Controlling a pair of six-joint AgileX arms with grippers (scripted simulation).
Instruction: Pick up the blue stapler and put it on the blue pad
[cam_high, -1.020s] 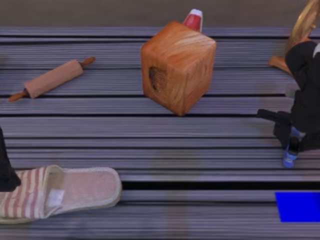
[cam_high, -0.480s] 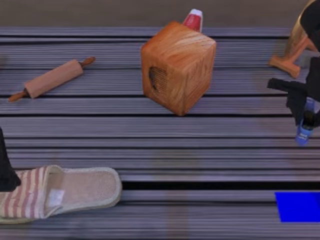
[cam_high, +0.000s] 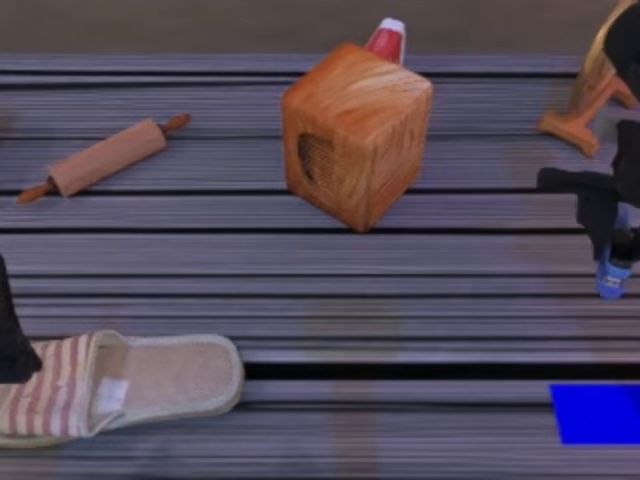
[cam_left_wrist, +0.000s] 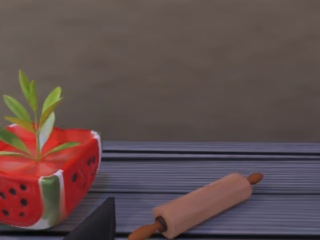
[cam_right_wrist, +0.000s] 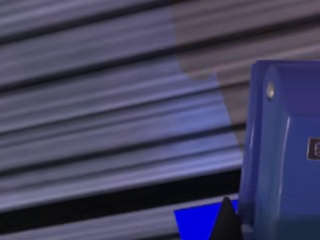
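Pinched on the small light-blue stapler (cam_high: 612, 277), my right gripper (cam_high: 612, 262) holds it at the top view's right edge, nose down, above the slatted grey table (cam_high: 400, 300) and well apart from the flat pure-blue rectangular pad (cam_high: 596, 413) nearer the front edge. Close up, the stapler shows a glossy blue body with a small round rivet and a tiny label too small to read. My left arm (cam_high: 12, 335) sits parked at the left edge beside the striped pink slipper (cam_high: 120, 385).

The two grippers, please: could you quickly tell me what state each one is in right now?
Left gripper: parked at the table's left edge; cannot be told.
Right gripper: closed on the blue stapler, at the table's right edge.
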